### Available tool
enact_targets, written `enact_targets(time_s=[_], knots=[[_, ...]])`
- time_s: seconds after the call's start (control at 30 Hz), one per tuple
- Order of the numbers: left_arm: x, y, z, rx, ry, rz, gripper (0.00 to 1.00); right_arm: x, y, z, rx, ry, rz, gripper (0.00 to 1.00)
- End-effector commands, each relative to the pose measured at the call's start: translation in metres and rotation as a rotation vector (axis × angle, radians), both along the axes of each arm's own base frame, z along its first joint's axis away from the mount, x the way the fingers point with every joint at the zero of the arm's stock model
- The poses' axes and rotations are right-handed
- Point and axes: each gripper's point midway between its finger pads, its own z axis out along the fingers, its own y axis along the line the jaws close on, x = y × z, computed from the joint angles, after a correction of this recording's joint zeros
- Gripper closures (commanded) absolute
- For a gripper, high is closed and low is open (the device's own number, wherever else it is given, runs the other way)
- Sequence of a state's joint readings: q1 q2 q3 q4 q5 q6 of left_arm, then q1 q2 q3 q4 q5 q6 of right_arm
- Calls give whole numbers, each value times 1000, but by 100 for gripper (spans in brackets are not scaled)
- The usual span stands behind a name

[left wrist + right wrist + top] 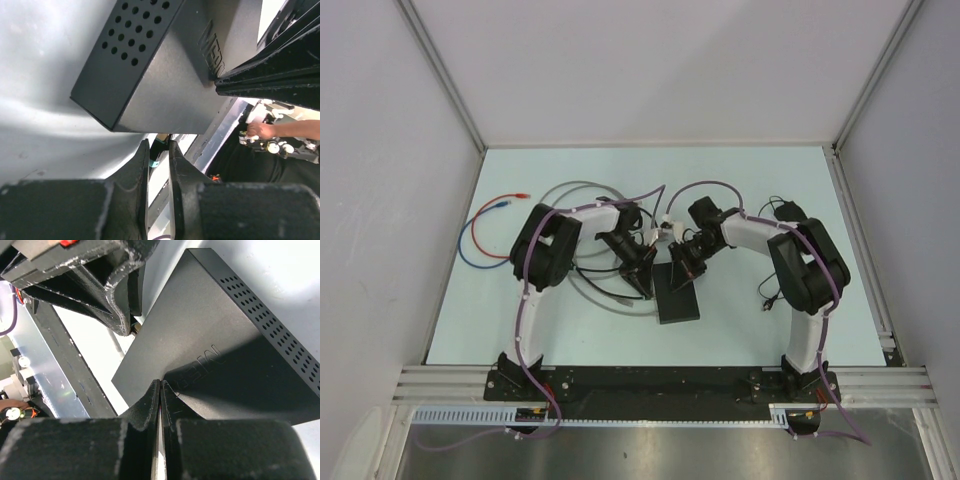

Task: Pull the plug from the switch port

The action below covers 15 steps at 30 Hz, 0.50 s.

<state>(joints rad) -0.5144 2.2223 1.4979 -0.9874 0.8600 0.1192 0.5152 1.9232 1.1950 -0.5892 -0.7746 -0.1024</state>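
Plug (155, 155) clamped in left gripper (159, 146) at switch's (680, 300) 9 o'clock edge; right gripper (160, 390) fingers together, pressed on switch.

On my overhead view, the pale table (750, 330) carries red and blue leads (466, 240) curled in a loop at nine o'clock. A small black adapter (786, 210) sits at three o'clock, its thin cord (765, 295) trailing toward me. White walls (380, 150) close the sides, and an aluminium rail (660, 380) runs along six o'clock.
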Motion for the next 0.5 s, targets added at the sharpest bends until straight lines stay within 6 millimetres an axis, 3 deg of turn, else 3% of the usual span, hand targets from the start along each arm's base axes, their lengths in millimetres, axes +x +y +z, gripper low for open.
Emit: enact_targets(time_s=[0.0,0.07,0.17,0.27,0.3,0.37,0.43,0.47], knots=[[-14,56,-49,279,-1,-62,100,-6,-30,-48,-218,-32,0,96],[-12,64,-52,320,-10,-66,100,-7,-32,-50,-226,-25,0,96],[-17,63,-37,312,55,-70,100,-8,-34,-51,-229,-18,3,96],[-8,39,-13,116,193,-15,100,-8,-33,-52,-225,-12,4,96],[3,40,-18,146,132,-35,100,-9,-33,-53,-226,-8,4,95],[17,65,-41,307,-25,-106,100,-8,-33,-54,-227,-8,2,96],[15,74,-48,340,-50,-124,100,-8,-33,-54,-228,-10,3,95],[4,84,-54,381,-24,-131,100,-8,-35,-55,-236,-8,3,95]])
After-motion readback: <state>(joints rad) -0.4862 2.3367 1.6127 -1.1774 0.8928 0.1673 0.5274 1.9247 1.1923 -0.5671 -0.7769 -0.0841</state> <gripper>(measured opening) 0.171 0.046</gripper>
